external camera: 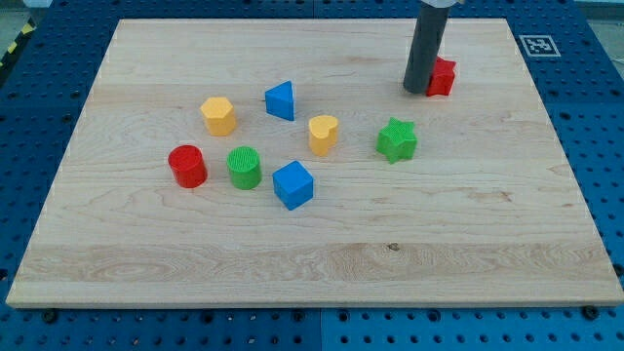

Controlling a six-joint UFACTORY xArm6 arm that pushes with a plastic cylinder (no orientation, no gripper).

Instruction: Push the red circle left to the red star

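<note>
The red circle point(186, 166) stands on the wooden board at the view's left. The red star point(443, 77) lies near the view's top right, partly hidden behind the dark rod. My tip point(416, 91) rests on the board right at the red star's left side, touching or nearly touching it. The tip is far from the red circle, which is well to the view's left and lower.
A green circle point(245, 168) stands just right of the red circle. A blue cube point(293, 185), a yellow hexagon point(219, 115), a blue triangle point(281, 100), a yellow heart point(324, 134) and a green star point(397, 140) lie mid-board. The board point(312, 263) sits on a blue pegboard.
</note>
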